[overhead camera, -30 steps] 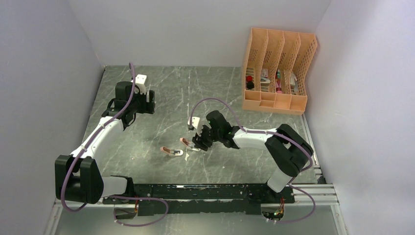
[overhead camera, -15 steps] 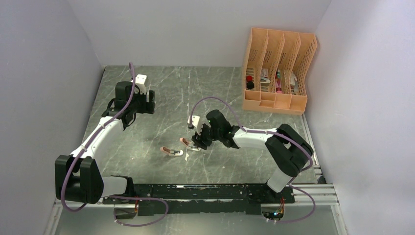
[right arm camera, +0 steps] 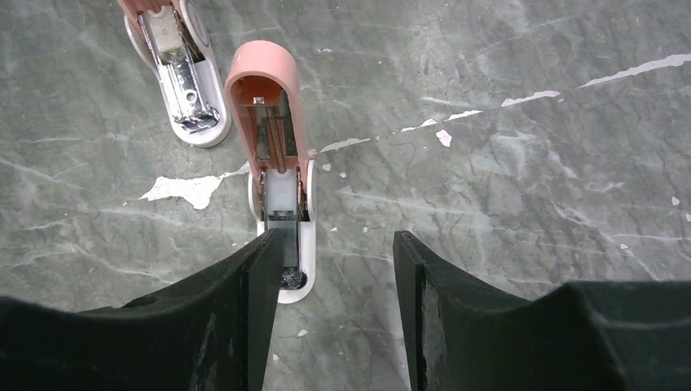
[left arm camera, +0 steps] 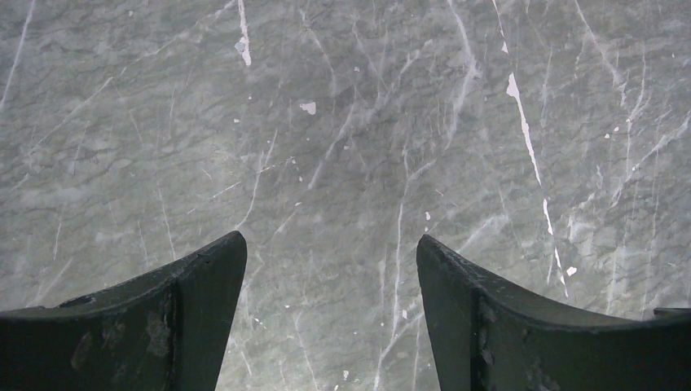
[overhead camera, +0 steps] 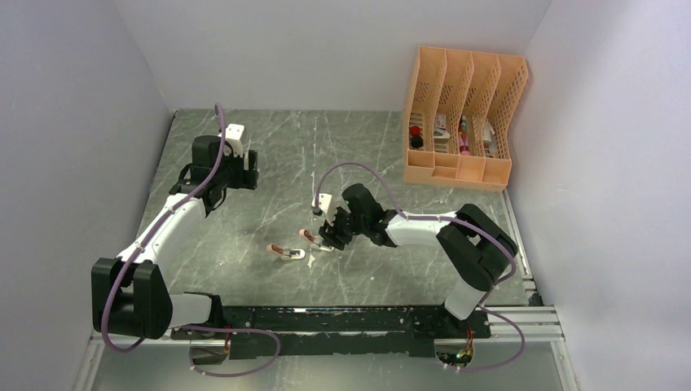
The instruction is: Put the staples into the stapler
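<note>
I am watching the right gripper (right arm camera: 338, 244) hovering low over the pink stapler (right arm camera: 277, 81), which is lying hinged open near the middle of the table (right arm camera: 530, 204). The jaws are standing apart with nothing between them, and one finger (right arm camera: 244, 309) is overlapping the near end of the stapler's white base. A second stapler (right arm camera: 183, 81) is lying open just beside it, showing a silvery channel. The left gripper (left arm camera: 330, 244) is hanging over the marbled tabletop at the far left, jaws apart, holding nothing.
</note>
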Available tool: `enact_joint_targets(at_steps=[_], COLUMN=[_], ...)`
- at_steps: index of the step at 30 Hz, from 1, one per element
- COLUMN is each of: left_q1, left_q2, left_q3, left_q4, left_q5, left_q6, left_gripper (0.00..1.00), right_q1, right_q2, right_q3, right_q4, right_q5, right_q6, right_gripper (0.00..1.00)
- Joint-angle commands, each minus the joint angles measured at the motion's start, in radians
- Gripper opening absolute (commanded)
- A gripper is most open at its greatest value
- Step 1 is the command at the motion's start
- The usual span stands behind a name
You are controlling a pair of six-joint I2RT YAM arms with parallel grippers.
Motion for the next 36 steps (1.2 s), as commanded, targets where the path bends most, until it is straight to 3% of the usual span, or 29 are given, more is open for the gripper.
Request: enact_joint_targets(at_steps=[1, 16, 28, 36], left_q1=[-0.004, -0.004, -0.004, -0.004], left_q2=[0.005, 0.007, 0.008, 0.014], left_q3=[0.018, 0.020, 0.020, 0.021], left_q4=[-0.009, -0.010, -0.007, -0.008], left_q5=[0.017, 0.022, 0.022, 0.023], left_q6=[0.011, 0.011, 0.011, 0.011], left_gripper=[0.81, 0.81, 0.81, 0.81], right_q1=[-0.003, -0.003, -0.004, -0.005], right_q2=[0.020, 0.008, -0.083, -0.096], right_q3=[-0.012, -0.040, 0.042, 0.022], right_q4=[0.018, -0.034, 0.015, 0.018], right_q5=[-0.004, 0.019, -0.027, 0.057], right_q6=[0.001, -0.023, 0.017, 0.006], right_gripper=[0.56, 0.54, 0.55, 0.55])
